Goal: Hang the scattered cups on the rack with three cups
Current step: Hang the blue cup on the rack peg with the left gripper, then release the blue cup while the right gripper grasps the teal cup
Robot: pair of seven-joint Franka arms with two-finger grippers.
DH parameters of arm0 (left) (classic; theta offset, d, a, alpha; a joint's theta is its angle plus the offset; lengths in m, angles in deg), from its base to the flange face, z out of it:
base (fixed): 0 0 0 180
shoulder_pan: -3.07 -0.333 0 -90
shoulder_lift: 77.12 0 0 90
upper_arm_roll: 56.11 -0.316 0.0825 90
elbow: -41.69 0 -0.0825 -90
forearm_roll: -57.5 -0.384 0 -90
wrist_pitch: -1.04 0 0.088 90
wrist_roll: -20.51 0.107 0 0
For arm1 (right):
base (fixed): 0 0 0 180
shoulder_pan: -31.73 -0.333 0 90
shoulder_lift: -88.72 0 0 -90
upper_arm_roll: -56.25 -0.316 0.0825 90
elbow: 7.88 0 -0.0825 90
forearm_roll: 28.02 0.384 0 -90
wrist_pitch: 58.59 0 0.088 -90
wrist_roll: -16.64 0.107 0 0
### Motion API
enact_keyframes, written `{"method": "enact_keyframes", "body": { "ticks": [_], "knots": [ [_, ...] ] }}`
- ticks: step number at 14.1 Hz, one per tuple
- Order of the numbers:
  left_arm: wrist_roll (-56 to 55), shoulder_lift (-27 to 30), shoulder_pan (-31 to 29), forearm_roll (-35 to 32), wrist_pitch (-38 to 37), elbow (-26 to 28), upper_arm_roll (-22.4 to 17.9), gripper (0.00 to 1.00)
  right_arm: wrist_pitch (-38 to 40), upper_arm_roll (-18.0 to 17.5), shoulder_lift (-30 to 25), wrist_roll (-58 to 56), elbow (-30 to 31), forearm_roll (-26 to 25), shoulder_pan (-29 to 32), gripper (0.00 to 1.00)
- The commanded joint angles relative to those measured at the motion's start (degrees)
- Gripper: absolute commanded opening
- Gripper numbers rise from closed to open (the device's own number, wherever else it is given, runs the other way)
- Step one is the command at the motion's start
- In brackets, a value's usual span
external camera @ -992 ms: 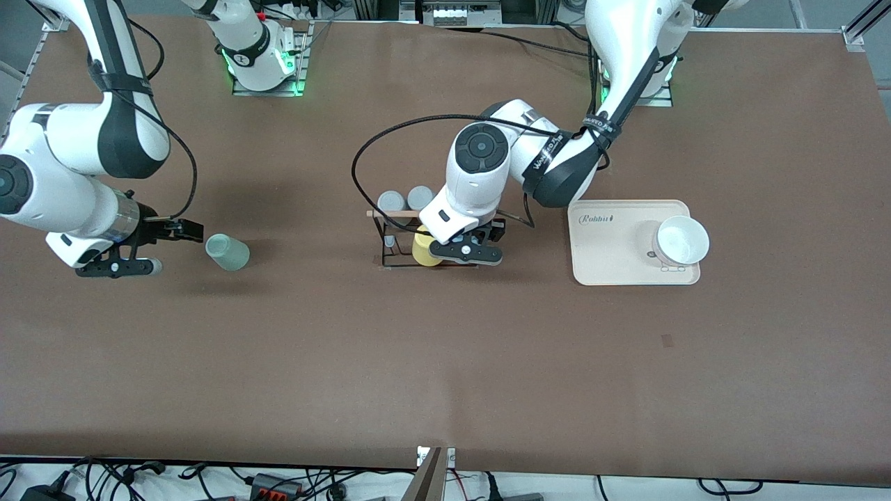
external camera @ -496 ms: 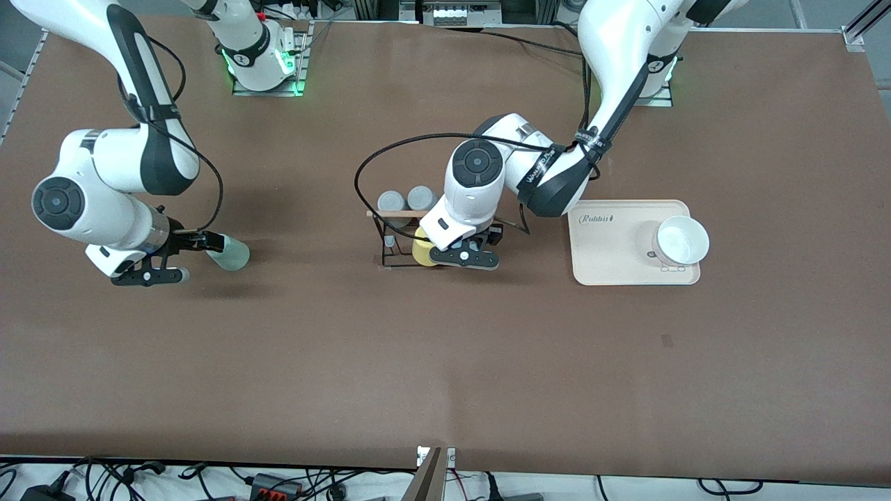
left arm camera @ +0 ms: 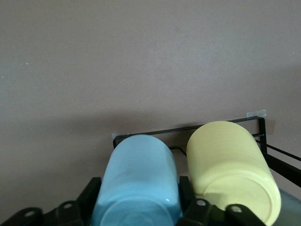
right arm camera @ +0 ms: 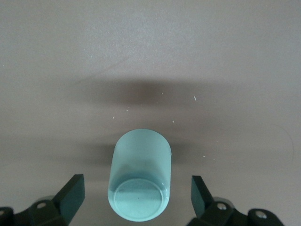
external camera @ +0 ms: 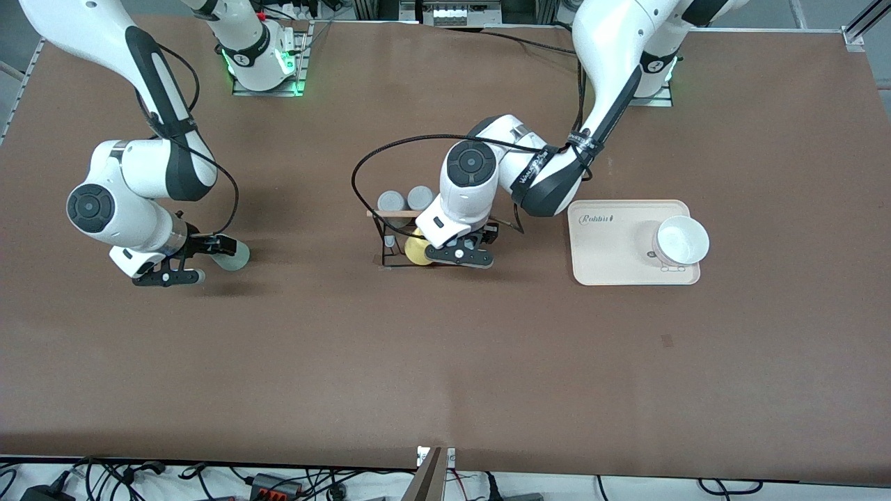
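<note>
**Mint cup between open fingers; blue cup held at the rack**

We found the right gripper [external camera: 209, 259] low over the table toward the right arm's end, roughly midway between the table's two long edges. Its fingers stood spread and unclosed, one on each side of the mint cup [external camera: 235, 255]. The cup stood upside down on the table. Its long axis ran in line with the gripper's reach, base toward the wrist, so the fingers flanked its curved wall. We judged that the coming move turns on this: the fingers need only close across the cup's width. The right arm was plainly the nearer one to this cup.

The left gripper [external camera: 465, 249] was at the rack [external camera: 385, 242], near the table's centre, clenched on the blue cup [left arm camera: 137, 181]. That cup sat just beside the yellow cup [external camera: 416, 252] at the rack's wire frame.

The front view hid the blue cup under the left wrist; only the left wrist view showed it and the grasp. The right wrist view showed clear gaps between the mint cup [right arm camera: 139, 181] and both fingers [right arm camera: 70, 195], which the front view did not resolve. Two grey cups [external camera: 405, 200] showed only in the front view.
</note>
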Motion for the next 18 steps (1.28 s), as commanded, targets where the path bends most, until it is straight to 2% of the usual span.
{"method": "enact_keyframes", "body": {
  "ticks": [1, 4, 6, 12, 15, 17, 18],
  "knots": [
    [-0.3, 0.4, 0.0, -1.6, 0.4, -0.1, -0.2, 1.0, -1.0, 0.0, -0.8, 0.2, 0.9, -0.6, -0.2, 1.0],
    [-0.5, 1.8, -0.6, -1.5, -0.2, -0.4, -0.3, 1.0, -1.1, 0.0, 0.6, 0.8, 1.0, -0.4, 0.0, 1.0],
    [-0.3, 3.7, -1.7, -1.5, -3.3, -0.9, -0.4, 1.0, -1.1, 0.0, 1.0, 0.8, 1.0, -0.3, 0.0, 1.0],
    [1.0, 14.3, -9.0, -1.5, -14.9, -1.1, -0.1, 1.0, -1.2, 0.0, 2.7, 0.8, 0.7, -0.1, 0.1, 1.0],
    [10.6, 19.0, -15.1, -1.4, -21.2, -1.1, -0.2, 1.0, -1.0, 0.0, 3.1, 0.8, 0.7, 0.0, 0.2, 1.0],
    [20.5, 21.7, -22.1, -0.7, -25.5, -1.0, 0.6, 1.0, -0.9, 0.0, 3.1, 0.8, 0.7, 0.1, 0.2, 1.0],
    [25.8, 23.1, -24.4, -0.3, -27.2, -0.6, 0.7, 1.0, -0.9, 0.0, 3.3, 0.8, 0.7, 0.1, 0.3, 0.96]
  ]
}}
